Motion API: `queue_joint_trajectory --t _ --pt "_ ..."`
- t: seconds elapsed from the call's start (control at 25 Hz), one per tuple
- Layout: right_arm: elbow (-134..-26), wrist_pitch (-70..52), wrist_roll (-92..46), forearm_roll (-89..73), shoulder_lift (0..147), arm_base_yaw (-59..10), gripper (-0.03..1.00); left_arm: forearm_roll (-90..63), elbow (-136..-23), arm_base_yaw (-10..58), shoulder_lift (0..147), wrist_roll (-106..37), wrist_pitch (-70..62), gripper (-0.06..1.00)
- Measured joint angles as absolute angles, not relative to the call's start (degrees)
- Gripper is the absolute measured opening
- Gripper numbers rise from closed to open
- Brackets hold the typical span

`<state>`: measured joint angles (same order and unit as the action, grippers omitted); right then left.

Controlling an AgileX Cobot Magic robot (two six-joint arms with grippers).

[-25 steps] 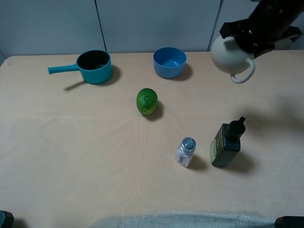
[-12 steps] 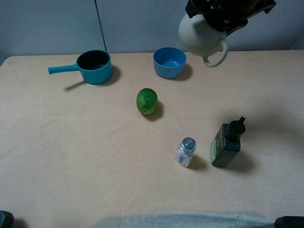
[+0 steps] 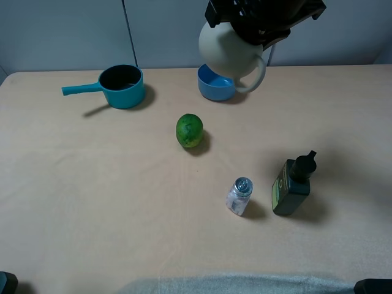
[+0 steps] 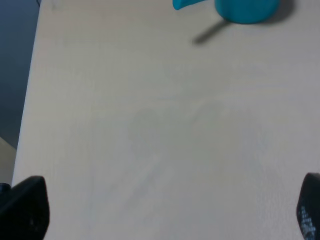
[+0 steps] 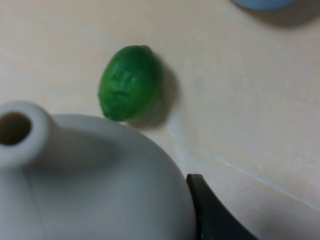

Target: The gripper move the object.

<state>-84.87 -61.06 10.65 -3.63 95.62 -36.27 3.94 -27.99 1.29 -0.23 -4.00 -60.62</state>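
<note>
Worktop (image 3: 92, 184): beige, carries the rest.
Pitcher (image 3: 228, 52): cream, round-bellied; we find it aloft at the far side, in front of the blue bowl (image 3: 213, 87), loop handle to the right. We judge it rigid, glazed, slippery, breakable; rim or handle suit a hold best.
Right gripper (image 3: 251, 27): fingers (image 5: 210, 212) clamped on the pitcher, one against its belly.
Left gripper (image 4: 167, 215): fingers wide apart, empty.

Counter (image 3: 92, 202) under me was plain matte beige, evenly lit. Grey panelled wall (image 3: 61, 30) ran behind its far edge, dark seam (image 3: 129, 30) left of middle.
</note>
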Motion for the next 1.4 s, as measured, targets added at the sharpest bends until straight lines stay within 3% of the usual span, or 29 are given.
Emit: queue_joint_trajectory --t 0.36,1.0,1.4 --pt "-88.88 -61.68 11.75 -3.52 98.4 -40.32 0.07 3.94 -27.99 1.29 -0.23 -4.0 -60.62 0.99" --pt "-119.82 -69.58 9.09 -3.18 121.21 -49.05 0.07 3.94 -27.99 1.29 -0.23 -4.0 -60.62 0.99" --pt "-129.82 -68.81 8.35 -5.29 130.45 -49.14 0.07 3.94 -27.99 1.29 -0.23 -4.0 -60.62 0.99"
